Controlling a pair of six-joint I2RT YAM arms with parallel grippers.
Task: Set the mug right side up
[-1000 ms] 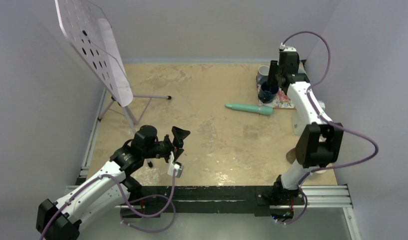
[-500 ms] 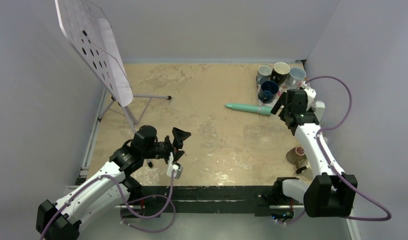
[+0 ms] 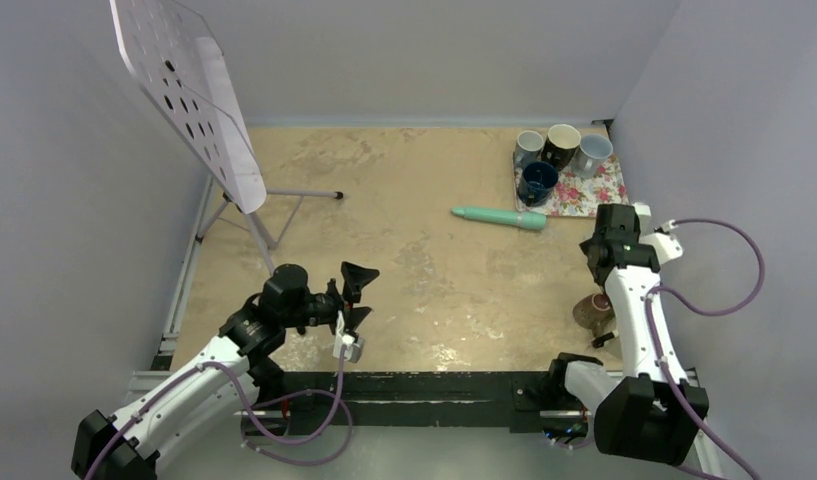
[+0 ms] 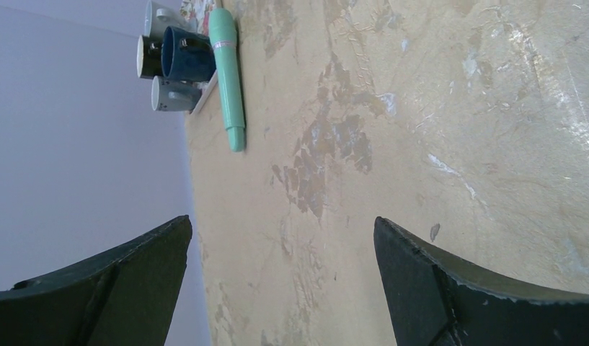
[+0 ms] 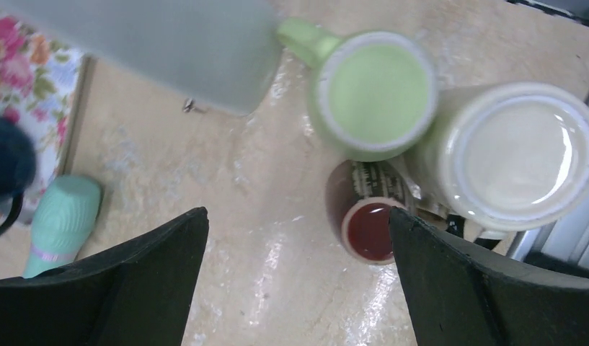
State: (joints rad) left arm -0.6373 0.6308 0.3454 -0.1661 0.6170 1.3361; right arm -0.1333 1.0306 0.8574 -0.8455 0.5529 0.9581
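In the right wrist view, a pale green mug (image 5: 370, 94) and a larger cream mug (image 5: 518, 155) stand bottom up, close together. A small brown mug with a red inside (image 5: 369, 220) lies tilted on its side against them; it also shows in the top view (image 3: 591, 312). My right gripper (image 5: 298, 210) is open and empty, hovering above the table just behind the brown mug. In the top view the right gripper (image 3: 602, 262) points down near the right wall. My left gripper (image 3: 354, 295) is open and empty at the near left, and shows in its own view (image 4: 282, 218).
Several upright mugs (image 3: 559, 150) stand on a floral mat (image 3: 584, 195) at the far right. A teal tube (image 3: 499, 216) lies beside the mat. A perforated board on a stand (image 3: 184, 90) is at the far left. A grey block (image 5: 169, 50) sits by the green mug.
My right arm has swung back from the floral mat toward the near right and now hangs over the mugs by the right wall. The left arm shifted slightly.
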